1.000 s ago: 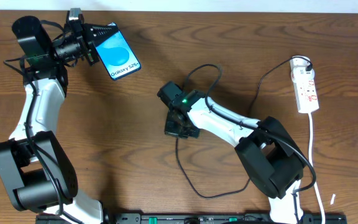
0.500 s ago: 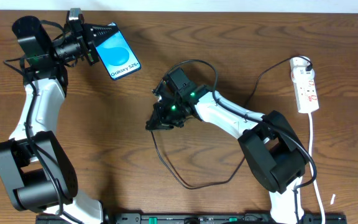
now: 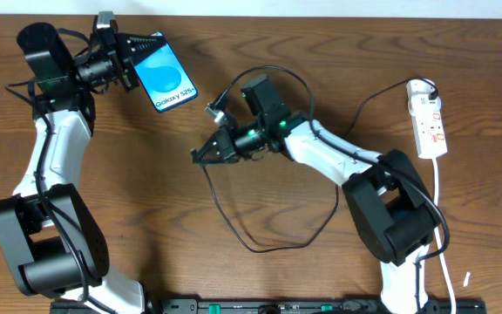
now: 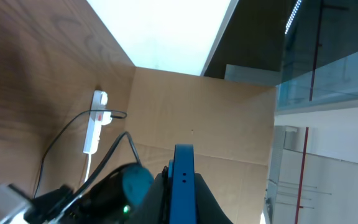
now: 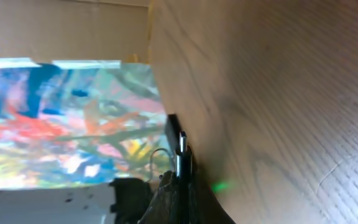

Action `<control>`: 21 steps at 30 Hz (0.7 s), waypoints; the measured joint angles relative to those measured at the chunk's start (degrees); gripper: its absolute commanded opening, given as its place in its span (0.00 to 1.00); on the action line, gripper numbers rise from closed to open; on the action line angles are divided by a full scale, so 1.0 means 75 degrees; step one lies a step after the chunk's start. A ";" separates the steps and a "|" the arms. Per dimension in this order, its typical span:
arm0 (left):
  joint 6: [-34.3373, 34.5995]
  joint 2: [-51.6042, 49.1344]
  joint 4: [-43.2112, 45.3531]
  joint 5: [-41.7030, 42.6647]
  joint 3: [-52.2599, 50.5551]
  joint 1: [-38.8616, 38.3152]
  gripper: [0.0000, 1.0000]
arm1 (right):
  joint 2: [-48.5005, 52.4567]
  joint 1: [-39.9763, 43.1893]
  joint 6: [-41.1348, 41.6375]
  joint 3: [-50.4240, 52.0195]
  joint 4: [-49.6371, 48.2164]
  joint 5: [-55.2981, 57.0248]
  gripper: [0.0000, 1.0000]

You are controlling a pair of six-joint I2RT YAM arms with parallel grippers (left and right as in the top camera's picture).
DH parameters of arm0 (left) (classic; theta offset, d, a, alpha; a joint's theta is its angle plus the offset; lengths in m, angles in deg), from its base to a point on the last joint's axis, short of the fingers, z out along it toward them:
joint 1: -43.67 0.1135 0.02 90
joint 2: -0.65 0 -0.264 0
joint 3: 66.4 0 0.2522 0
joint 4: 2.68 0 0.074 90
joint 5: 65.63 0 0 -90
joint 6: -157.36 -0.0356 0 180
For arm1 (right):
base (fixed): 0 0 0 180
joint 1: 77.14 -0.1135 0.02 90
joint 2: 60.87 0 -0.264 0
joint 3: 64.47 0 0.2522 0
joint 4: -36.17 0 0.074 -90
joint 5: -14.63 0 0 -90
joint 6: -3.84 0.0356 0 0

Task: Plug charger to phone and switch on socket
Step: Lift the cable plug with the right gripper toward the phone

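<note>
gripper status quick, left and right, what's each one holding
left gripper: closed, holding the phone by its edge
right gripper: closed, holding the charger near its plug tip

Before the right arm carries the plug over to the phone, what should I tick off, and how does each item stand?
1. The phone clamped in the left gripper: ok.
2. The right gripper shut on the charger's plug: ok, the tip sticks out past the fingers.
3. Plug seated in the phone: not ok, bare table lies between them.
4. Tip lined up with the phone's port: not ok, the tip is still well below the phone.
5. Slack in the charger cable: ok, it lies in a loose loop.
6. The socket switched on: cannot tell, too small.
</note>
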 measured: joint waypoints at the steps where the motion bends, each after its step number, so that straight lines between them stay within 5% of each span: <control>1: 0.0000 0.0000 0.0003 -0.0003 0.0000 -0.0003 0.07 | 0.0000 0.0058 -0.0009 0.0000 0.0003 -0.0154 0.01; 8: 0.0000 0.0000 0.0000 0.0000 0.0000 0.0000 0.07 | 0.0000 0.0251 -0.0944 0.0000 -0.0041 -0.2110 0.01; 21: -0.0003 0.0000 0.0003 -0.0050 0.0000 -0.0003 0.07 | 0.0000 0.0256 -0.1265 0.0003 -0.0697 -0.2859 0.01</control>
